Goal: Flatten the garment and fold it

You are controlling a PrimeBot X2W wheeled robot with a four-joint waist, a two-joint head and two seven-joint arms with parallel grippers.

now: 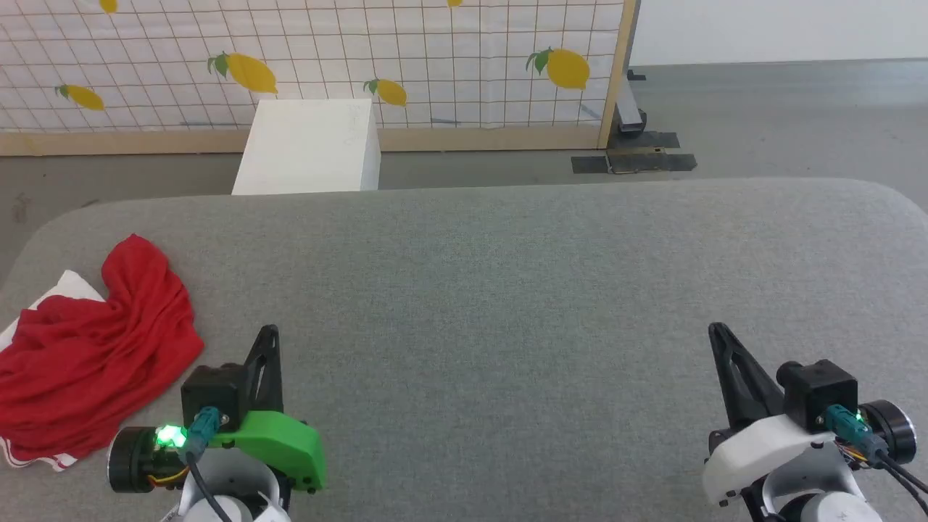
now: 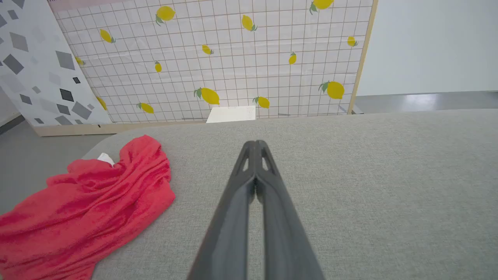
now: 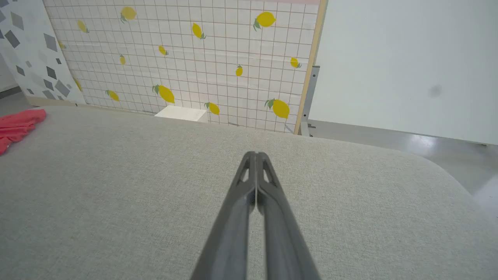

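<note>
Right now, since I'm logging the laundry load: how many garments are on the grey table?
1. The red garment lies crumpled at the left edge of the grey table, white trim showing; anything beneath it would be hidden.

Robot arm ends: one cased in green, one in white.
The left gripper (image 1: 268, 341) carries a bright green shell (image 1: 286, 444), a black camera block (image 1: 214, 395), a teal plug (image 1: 203, 426) and a lit green lamp (image 1: 170, 436). The right gripper (image 1: 721, 341) has a white shell (image 1: 761, 446), a like black block, and black cables (image 1: 895, 467). The long dark fingers (image 2: 233, 217) taper, slotted near the tips.
</note>
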